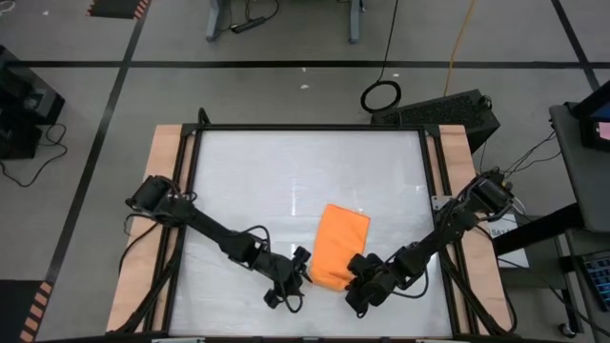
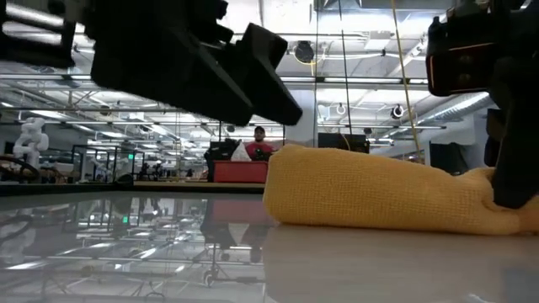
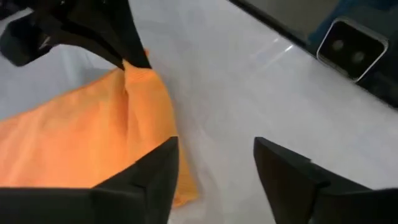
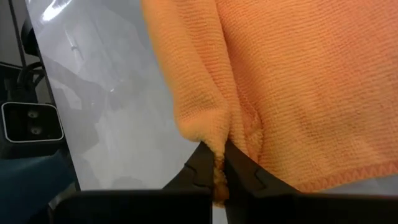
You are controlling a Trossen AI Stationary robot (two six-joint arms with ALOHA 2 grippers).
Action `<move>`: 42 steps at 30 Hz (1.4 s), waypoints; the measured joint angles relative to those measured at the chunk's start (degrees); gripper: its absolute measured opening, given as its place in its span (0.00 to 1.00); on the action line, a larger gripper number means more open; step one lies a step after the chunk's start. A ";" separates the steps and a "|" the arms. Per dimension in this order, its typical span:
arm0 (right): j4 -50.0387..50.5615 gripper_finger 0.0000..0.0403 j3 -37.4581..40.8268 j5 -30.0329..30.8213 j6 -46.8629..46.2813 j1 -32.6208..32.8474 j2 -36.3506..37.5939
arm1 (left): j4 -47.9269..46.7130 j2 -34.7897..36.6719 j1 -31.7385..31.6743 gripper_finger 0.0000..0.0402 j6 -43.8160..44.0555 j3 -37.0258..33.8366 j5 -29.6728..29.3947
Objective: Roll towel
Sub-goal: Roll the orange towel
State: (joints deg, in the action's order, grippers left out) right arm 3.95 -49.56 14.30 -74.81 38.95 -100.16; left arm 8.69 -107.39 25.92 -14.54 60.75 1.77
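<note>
The orange towel (image 1: 340, 244) lies on the white tabletop (image 1: 248, 181), right of the middle and toward the near edge, and looks folded into a narrow oblong. My right gripper (image 1: 359, 274) is at the towel's near right corner and is shut on it; the shut fingers also show in the right wrist view (image 4: 217, 171). My left gripper (image 1: 297, 271) is open beside the towel's near left corner. The low view shows my left gripper (image 2: 210, 67) raised above the table, touching nothing. In the left wrist view (image 3: 214, 177) one finger stands over the towel's edge (image 3: 177, 186). My right gripper pinches a small pucker of cloth at the towel's near edge (image 4: 216, 155), by the near right corner, between its two fingertips. The fingers come from the near right side, slanting down. The rest of the towel (image 2: 379, 194) lies slack on the table.
A black frame (image 1: 305, 128) and wooden side strips (image 1: 164, 191) border the tabletop. Bare white surface lies to the left and far side of the towel. A low camera (image 3: 348, 43) sits at the near edge. Beyond the table a person (image 2: 258, 135) shows far off.
</note>
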 joint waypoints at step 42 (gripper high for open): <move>6.50 0.46 -0.07 5.35 20.62 5.63 12.90 | 2.98 -6.65 -10.46 0.03 15.18 0.04 21.87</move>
State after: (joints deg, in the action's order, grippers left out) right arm 10.44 -49.63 19.65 -54.19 44.57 -87.26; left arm 11.67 -114.04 15.46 0.64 60.80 23.65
